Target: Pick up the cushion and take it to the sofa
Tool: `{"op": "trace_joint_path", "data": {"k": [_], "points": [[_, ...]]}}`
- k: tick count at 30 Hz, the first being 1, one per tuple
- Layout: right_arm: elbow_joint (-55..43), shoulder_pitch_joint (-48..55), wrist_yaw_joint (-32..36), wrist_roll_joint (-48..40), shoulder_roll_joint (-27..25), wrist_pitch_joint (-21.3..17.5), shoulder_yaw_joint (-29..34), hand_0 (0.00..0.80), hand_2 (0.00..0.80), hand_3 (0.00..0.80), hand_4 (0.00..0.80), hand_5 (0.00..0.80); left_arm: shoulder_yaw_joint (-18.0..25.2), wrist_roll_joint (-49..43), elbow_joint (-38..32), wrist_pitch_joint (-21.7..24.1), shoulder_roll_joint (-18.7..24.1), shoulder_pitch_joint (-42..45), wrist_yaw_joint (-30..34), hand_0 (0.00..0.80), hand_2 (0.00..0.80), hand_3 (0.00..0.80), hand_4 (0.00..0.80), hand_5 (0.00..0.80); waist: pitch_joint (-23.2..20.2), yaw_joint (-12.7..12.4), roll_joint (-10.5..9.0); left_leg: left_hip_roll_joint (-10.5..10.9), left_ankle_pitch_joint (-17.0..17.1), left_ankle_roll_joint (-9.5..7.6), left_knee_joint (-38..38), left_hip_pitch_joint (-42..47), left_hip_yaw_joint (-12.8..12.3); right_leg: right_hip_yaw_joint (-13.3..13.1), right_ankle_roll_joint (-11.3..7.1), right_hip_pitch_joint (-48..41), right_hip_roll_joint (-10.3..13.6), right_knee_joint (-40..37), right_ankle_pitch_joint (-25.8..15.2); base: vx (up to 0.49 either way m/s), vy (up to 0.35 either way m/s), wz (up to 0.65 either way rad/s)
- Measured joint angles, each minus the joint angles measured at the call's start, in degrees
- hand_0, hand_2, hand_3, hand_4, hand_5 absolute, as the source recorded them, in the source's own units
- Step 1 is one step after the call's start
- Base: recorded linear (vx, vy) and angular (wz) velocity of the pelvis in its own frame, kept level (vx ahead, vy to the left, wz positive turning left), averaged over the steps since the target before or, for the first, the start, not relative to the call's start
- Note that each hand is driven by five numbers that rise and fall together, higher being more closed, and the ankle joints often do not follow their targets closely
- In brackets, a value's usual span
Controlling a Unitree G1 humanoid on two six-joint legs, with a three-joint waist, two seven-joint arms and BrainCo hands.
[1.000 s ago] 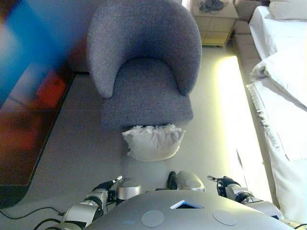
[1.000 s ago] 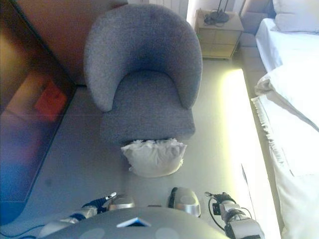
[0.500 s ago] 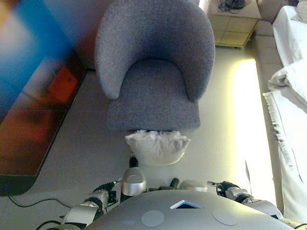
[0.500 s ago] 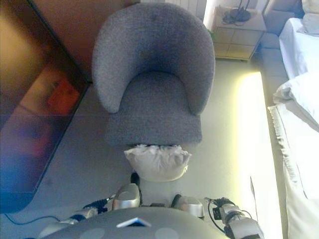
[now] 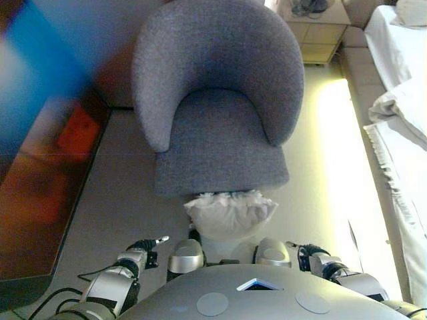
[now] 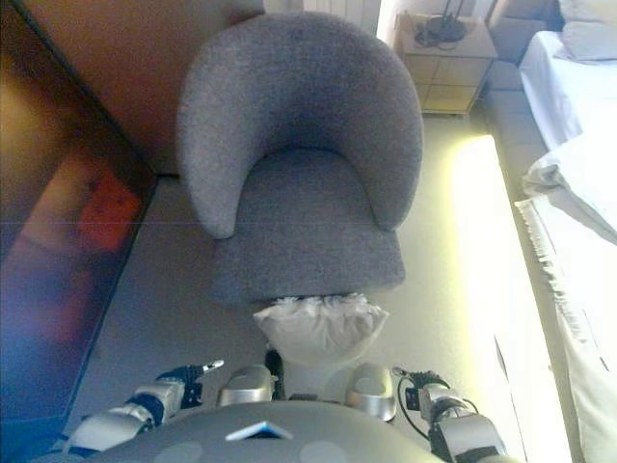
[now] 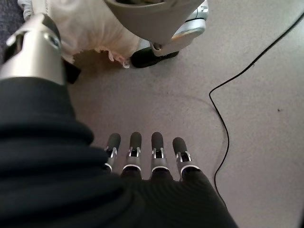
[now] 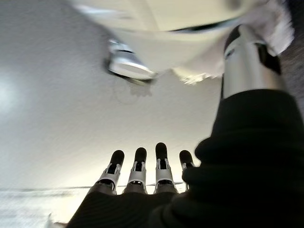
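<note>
A white frilled cushion point(image 5: 230, 213) lies on the floor, leaning against the front of a grey tub armchair point(image 5: 220, 100). It also shows in the left wrist view point(image 7: 90, 28) and at the edge of the right wrist view point(image 8: 278, 21). My left hand point(image 5: 141, 251) hangs low at my left side, its fingers point(image 7: 142, 152) straight over bare floor and holding nothing. My right hand point(image 5: 308, 255) hangs low at my right side, its fingers point(image 8: 137, 166) straight and empty. Both hands are short of the cushion, one to each side.
A bed with white bedding point(image 5: 407, 107) runs along the right. A pale nightstand point(image 5: 313, 27) stands behind the armchair at the back right. A dark glossy panel point(image 5: 40, 153) lines the left wall. Grey floor lies on both sides of the armchair.
The whole view has shifted: I have come closer to the cushion and armchair, and the cushion now sits just in front of me. Both hands stay low and empty.
</note>
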State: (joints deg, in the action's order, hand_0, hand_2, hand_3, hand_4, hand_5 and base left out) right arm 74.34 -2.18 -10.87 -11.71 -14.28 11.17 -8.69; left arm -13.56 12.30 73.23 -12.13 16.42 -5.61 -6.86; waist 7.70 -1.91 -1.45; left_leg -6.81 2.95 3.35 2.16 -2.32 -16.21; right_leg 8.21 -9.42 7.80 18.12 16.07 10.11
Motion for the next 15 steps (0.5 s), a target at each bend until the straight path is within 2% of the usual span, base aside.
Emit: {"op": "trace_joint_path", "data": {"k": [1,2,3,4,5,6,7,8,9,12,15], "points": [[-0.01,-0.41,0.22,0.62,-0.08,0.01,0.0,0.0,0.0,0.0,0.0,0.0,-0.25,0.55,0.04,0.03,-0.07,-0.54,-0.34,0.0,0.0,0.0,0.0,0.0,0.77,0.91,-0.06,-1.37,0.46,0.71,0.57,-1.36,0.34,-0.1,-1.96,1.43,1.14,-1.48,-1.83,-0.153,-0.38,0.21],[-0.02,-1.51,0.07,1.0,-0.16,-0.05,0.01,0.0,0.0,0.0,0.0,0.0,-0.42,1.13,0.09,0.11,-0.18,-0.63,-0.58,0.0,0.0,0.0,0.0,0.0,1.95,1.25,0.27,-2.78,0.51,0.88,1.25,-2.6,1.12,-1.93,-3.46,2.73,1.66,-2.29,-3.6,-0.046,-0.318,0.06],[-0.04,-2.65,-0.04,1.03,-0.3,-0.12,-0.06,0.0,0.0,0.0,0.0,0.0,-0.42,1.91,0.16,0.19,0.0,-0.91,-0.89,0.0,0.0,0.0,0.0,0.0,3.16,0.98,-0.29,-3.94,0.42,1.34,2.03,-3.49,2.24,-3.46,-4.13,3.8,1.67,-2.17,-5.54,0.034,-0.233,0.1],[-0.13,-2.82,0.01,1.06,-0.1,-0.13,-0.25,0.0,0.0,0.0,0.0,0.0,-0.37,2.29,0.29,0.38,0.71,-0.87,-1.27,0.0,0.0,0.0,0.0,0.0,4.03,1.15,-0.58,-5.42,0.66,2.78,3.16,-4.68,3.68,-3.21,-3.71,3.7,2.17,-3.23,-6.56,0.047,-0.206,0.14],[-0.06,-2.67,0.2,1.21,-0.27,-0.13,-0.21,0.0,0.0,0.0,0.0,0.0,-0.34,2.47,0.13,1.2,0.87,-1.24,-2.06,0.0,0.0,0.0,0.0,0.0,4.77,1.12,-0.7,-7.46,1.45,5.48,3.37,-4.49,4.53,-1.74,-3.88,3.0,1.37,-3.97,-11.45,-0.045,-0.152,0.2],[-0.02,-2.64,0.34,2.05,-1.61,-0.31,-0.34,0.0,0.0,0.0,0.0,0.0,-0.4,2.61,-0.3,2.31,-0.74,-0.94,-2.7,0.0,0.0,0.0,0.0,0.0,6.26,1.23,1.53,-10.17,1.46,5.53,2.73,-4.3,6.09,-0.66,-2.46,2.39,-1.37,-3.43,-10.31,-0.115,-0.115,0.07],[-0.02,-3.15,0.35,2.21,-3.59,-0.82,-1.41,0.0,0.0,0.0,0.0,0.0,-0.21,3.27,-0.71,3.07,-2.47,-1.12,-3.52,0.0,0.0,0.0,0.0,0.0,6.87,1.13,3.4,-11.19,1.45,4.99,3.06,-4.93,6.61,0.38,-1.53,3.13,-2.9,-2.66,-9.96,-0.172,-0.08,0.01],[-0.14,-3.65,0.43,2.21,-5.57,-1.19,-2.13,0.0,0.0,0.0,0.0,0.0,-0.27,3.31,-1.25,3.58,-3.61,-1.56,-3.95,0.0,0.0,0.0,0.0,0.0,7.21,1.33,4.68,-10.96,1.47,4.96,3.57,-6.3,7.05,0.91,-0.8,4.51,-3.45,-1.84,-9.54,-0.222,-0.04,-0.01],[-0.2,-4.37,0.47,2.18,-7.07,-1.4,-2.63,0.0,0.0,0.0,0.0,0.0,-0.35,3.29,-1.77,4.12,-4.25,-1.97,-4.16,0.0,0.0,0.0,0.0,0.0,7.2,1.4,5.17,-10.34,1.65,4.73,3.54,-7.23,7.05,1.1,-0.33,5.88,-3.65,-1.34,-9.4,-0.239,-0.01,0.01],[-0.86,-7.01,0.13,1.83,-8.9,-2.54,-3.78,0.0,0.0,0.0,0.0,0.0,-1.51,4.31,-3.34,6.39,-4.25,-4.57,-6.3,0.0,0.0,0.0,0.0,0.0,8.71,1.28,5.74,-9.81,2.93,3.31,2.92,-11.15,7.68,1.74,0.4,10.99,-3.65,0.75,-9.19,-0.207,0.067,0.06],[-2.02,-10.23,-0.25,1.5,-8.65,-3.7,-4.23,0.0,0.0,0.0,0.0,0.0,-1.65,5.01,-5.37,7.86,-4.02,-9.06,-8.39,0.0,0.0,0.0,0.0,0.0,13.14,1.41,5.46,-8.66,4.55,3.17,2.08,-14.64,8.21,2.52,-0.01,13.8,-2.63,1.17,-9.77,-0.163,0.099,0.28]]}}
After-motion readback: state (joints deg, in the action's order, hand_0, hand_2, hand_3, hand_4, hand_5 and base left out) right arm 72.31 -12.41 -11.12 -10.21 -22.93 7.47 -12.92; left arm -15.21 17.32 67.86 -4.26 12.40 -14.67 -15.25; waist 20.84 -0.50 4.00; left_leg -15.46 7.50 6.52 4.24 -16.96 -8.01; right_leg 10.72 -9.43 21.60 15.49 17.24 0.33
